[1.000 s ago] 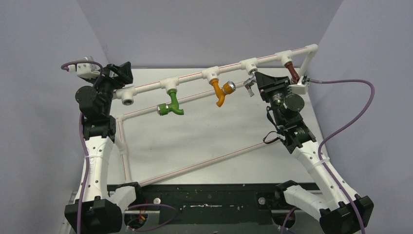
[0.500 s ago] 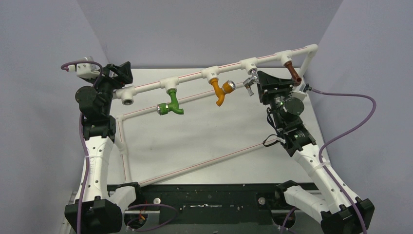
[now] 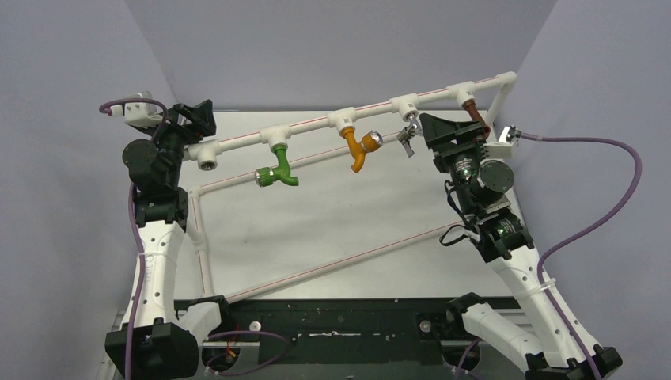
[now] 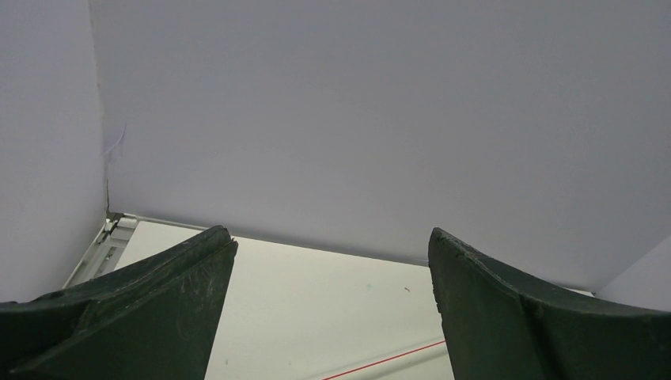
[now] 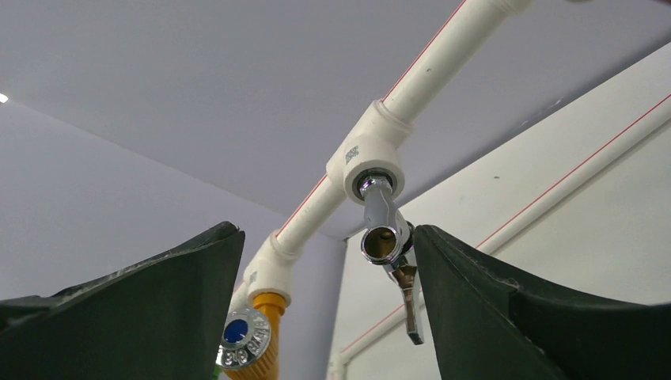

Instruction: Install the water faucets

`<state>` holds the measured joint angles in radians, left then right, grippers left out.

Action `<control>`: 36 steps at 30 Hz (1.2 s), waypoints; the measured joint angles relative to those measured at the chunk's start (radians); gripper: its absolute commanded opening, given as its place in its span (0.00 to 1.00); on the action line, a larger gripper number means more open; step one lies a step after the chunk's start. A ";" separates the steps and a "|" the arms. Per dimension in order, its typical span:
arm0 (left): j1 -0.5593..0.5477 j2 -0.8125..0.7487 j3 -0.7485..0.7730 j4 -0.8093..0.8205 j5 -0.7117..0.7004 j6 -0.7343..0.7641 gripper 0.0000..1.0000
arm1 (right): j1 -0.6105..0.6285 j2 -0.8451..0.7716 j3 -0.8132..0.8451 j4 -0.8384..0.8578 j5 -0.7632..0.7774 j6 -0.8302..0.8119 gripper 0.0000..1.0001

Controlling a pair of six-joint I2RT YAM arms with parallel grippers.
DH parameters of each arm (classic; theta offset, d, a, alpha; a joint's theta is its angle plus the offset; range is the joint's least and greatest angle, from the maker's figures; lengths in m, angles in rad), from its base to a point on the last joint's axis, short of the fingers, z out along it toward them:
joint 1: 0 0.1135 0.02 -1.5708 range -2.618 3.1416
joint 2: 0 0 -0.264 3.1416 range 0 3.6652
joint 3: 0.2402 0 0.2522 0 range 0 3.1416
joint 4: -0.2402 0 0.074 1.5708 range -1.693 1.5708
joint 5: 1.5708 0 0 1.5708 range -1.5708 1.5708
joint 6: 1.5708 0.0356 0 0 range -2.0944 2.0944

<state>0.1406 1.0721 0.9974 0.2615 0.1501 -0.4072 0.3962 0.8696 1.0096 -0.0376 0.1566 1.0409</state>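
Observation:
The chrome water faucet (image 3: 407,138) hangs from a white tee (image 3: 404,104) on the raised pipe, screwed in, with its lever pointing down. In the right wrist view the faucet (image 5: 385,237) sits just inside my right finger, its brass mouth facing the camera. My right gripper (image 3: 428,130) (image 5: 324,237) is open beside it and holds nothing. The left gripper (image 3: 198,117) (image 4: 328,233) stands open and empty at the pipe's left end, above the bare threaded fitting (image 3: 207,164).
Green (image 3: 276,175), orange (image 3: 356,150) and brown (image 3: 475,118) taps hang from other tees on the same pipe. Lower white pipes (image 3: 340,261) run across the table. Purple walls close in on three sides. A purple cable (image 3: 609,198) loops right of the right arm.
My right gripper has opened and let go of the chrome faucet, which stays in its tee. The right arm has drawn back a little to the right. The left arm has not moved.

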 measured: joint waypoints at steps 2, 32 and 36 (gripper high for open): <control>0.000 0.000 0.000 0.000 0.000 0.000 0.90 | 0.000 0.000 0.021 -0.023 -0.004 -0.096 0.79; 0.000 0.000 0.000 0.000 0.000 0.000 0.90 | 0.000 0.158 0.092 -0.089 -0.093 -0.448 0.46; 0.000 0.000 0.000 0.000 0.000 0.000 0.90 | 0.000 0.159 0.088 -0.068 -0.089 -0.402 0.40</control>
<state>0.1406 1.0721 0.9974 0.2615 0.1501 -0.4076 0.3962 1.0286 1.0973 -0.1055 0.0673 0.6392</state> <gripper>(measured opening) 0.898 0.443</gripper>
